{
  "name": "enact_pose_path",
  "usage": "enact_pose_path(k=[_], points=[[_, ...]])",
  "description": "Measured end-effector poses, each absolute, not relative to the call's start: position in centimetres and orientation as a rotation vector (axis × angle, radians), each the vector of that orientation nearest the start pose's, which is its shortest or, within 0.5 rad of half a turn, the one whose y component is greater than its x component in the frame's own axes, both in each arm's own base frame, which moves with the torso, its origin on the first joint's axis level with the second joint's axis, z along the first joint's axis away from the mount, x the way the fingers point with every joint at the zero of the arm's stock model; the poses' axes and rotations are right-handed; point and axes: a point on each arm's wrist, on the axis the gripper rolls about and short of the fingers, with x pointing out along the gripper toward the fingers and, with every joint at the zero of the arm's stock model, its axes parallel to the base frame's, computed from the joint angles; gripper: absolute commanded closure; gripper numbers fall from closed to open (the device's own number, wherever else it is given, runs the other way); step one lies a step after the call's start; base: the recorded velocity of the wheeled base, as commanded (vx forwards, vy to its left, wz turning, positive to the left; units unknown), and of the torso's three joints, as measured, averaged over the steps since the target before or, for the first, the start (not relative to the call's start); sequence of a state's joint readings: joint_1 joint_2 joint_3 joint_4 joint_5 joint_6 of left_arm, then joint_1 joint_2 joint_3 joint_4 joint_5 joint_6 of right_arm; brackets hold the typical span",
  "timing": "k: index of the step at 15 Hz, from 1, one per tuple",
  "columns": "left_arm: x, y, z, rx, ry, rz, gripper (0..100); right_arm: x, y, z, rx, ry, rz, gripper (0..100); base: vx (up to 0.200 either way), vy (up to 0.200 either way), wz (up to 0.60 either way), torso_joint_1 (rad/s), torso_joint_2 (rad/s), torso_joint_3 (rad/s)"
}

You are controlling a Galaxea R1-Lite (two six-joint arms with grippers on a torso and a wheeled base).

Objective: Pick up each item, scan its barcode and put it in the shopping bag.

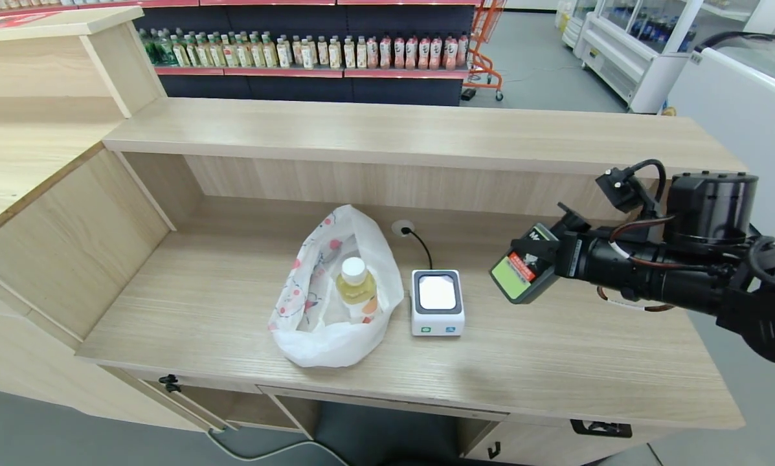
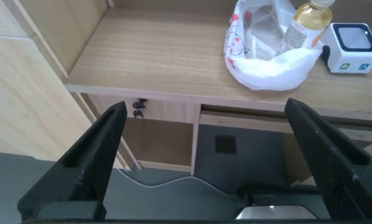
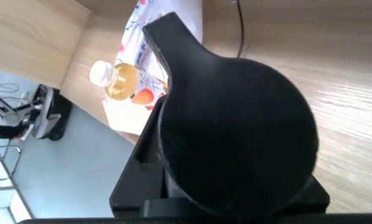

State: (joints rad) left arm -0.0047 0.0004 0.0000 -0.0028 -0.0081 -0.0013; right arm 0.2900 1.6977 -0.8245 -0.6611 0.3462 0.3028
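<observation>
One item, a small dark box (image 1: 520, 272) with a green and red label, is held clear of the counter (image 1: 555, 362) by the right gripper (image 1: 551, 254), which is clamped on the end of the box nearest the arm. The box is seen tilted, with its labelled face turned up and towards the robot's left. Its long axis appears to run roughly in line with the forearm, though this cannot be fixed with certainty. The scanner (image 1: 437, 301), a white cube with its window facing up, lies to the left of the box and lower, near it but apart. It stands between the box and the shopping bag (image 1: 335, 336). The coming move is judged to turn on this line: the box would have to be carried leftwards and down over the window before going on to the shopping bag. Which face carries the barcode cannot be told. The shopping bag is slumped on the counter just beside the scanner, its mouth open upwards. One bottle (image 1: 356, 285) with a white cap and a yellowish drink stands upright inside it, and no other item can be made out within. A black cable (image 1: 421, 246) runs from the back of the scanner to a hole in the counter. The left gripper (image 2: 204, 162) is held well above counter height, before the counter's front edge, its fingers spread wide with nothing between them, well apart from the box. The right arm is therefore much the nearer.
</observation>
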Motion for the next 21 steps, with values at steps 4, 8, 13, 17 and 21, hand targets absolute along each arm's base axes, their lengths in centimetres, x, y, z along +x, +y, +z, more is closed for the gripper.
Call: enact_pose_path(k=[4, 8, 13, 17, 21], points=[[-2.3, 0.0, 7.6, 0.000, -0.002, -0.012, 0, 32.5, 10.3, 17.1, 0.280, 0.309, 0.592, 100, 0.000, 0.100, 0.00, 0.004, 0.00, 0.001], [-2.3, 0.0, 7.6, -0.001, -0.002, -0.011, 0, 34.9, 10.9, 14.2, 0.238, 0.304, 0.593, 100, 0.000, 0.000, 0.00, 0.000, 0.00, 0.000], [-2.3, 0.0, 7.6, -0.001, -0.002, -0.011, 0, 37.1, 11.7, 12.3, 0.235, 0.324, 0.590, 100, 0.000, 0.000, 0.00, 0.000, 0.00, 0.000], [-2.3, 0.0, 7.6, 0.000, -0.002, -0.013, 0, 38.7, 12.5, 11.9, 0.232, 0.305, 0.582, 100, 0.000, 0.000, 0.00, 0.000, 0.00, 0.000], [-2.3, 0.0, 7.6, 0.000, -0.002, -0.012, 0, 39.3, 13.1, 10.9, 0.230, 0.319, 0.590, 100, 0.000, 0.000, 0.00, 0.000, 0.00, 0.000]])
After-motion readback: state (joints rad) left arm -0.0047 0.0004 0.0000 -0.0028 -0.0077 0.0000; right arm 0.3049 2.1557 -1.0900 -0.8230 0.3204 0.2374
